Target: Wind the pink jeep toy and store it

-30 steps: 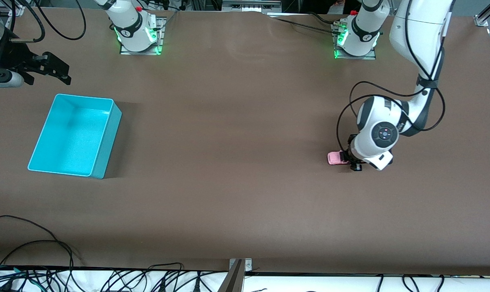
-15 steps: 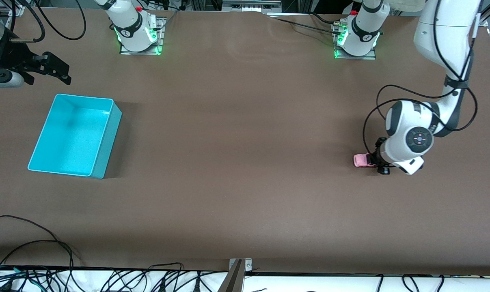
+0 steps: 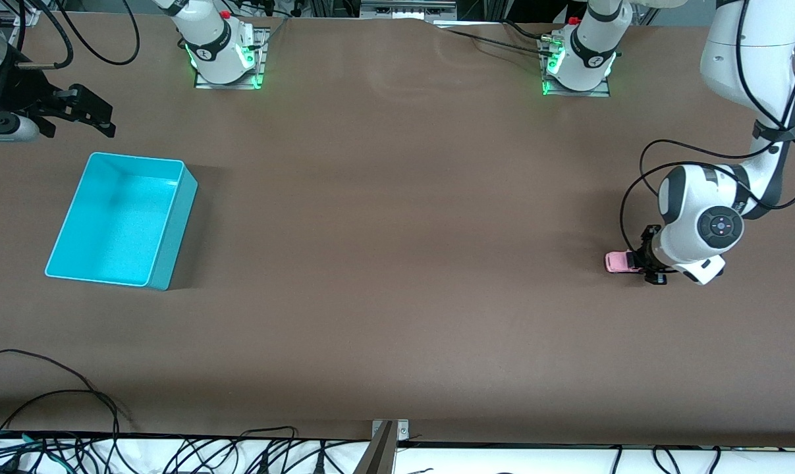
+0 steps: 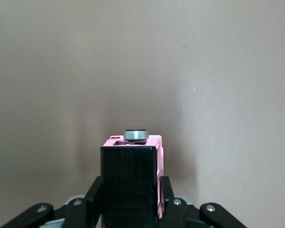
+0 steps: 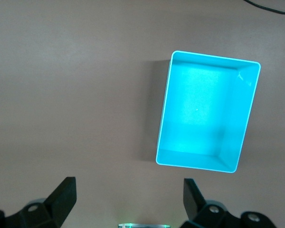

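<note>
**Jeep pinned low near the tabletop's edge, bin a long haul away**

Nearest the front camera, the left claw [image 3: 646,263] is pressing down at the left arm's end of the tabletop [image 3: 397,316], clamping the pink jeep toy [image 3: 620,262] by its rear half; the pink nose is sticking out from between the fingers toward the middle of the tabletop. In the left wrist view the black roof [image 4: 130,183] is filling the space between the closed fingers, with a small grey disc [image 4: 136,135] showing at the car's rear end. The wheels are hidden, so whether they are bearing on the surface cannot be told.

The risks, as a judgement: the grip is sitting on a narrow, smooth body, so any dragging to wind the spring is liable to twist the car in the fingers or skid the wheels without winding. The claw is also working close to the tabletop's end, leaving little room for a further pull that way. Releasing a wound car pointing off-line could send it past the bin or off the edge.

Farther back, toward the right arm's end, the turquoise bin [image 3: 122,219] is standing empty, well apart from the jeep. Farthest, the right claw [image 3: 74,112] is waiting above the tabletop beside the bin, fingers spread wide and holding nothing.
</note>
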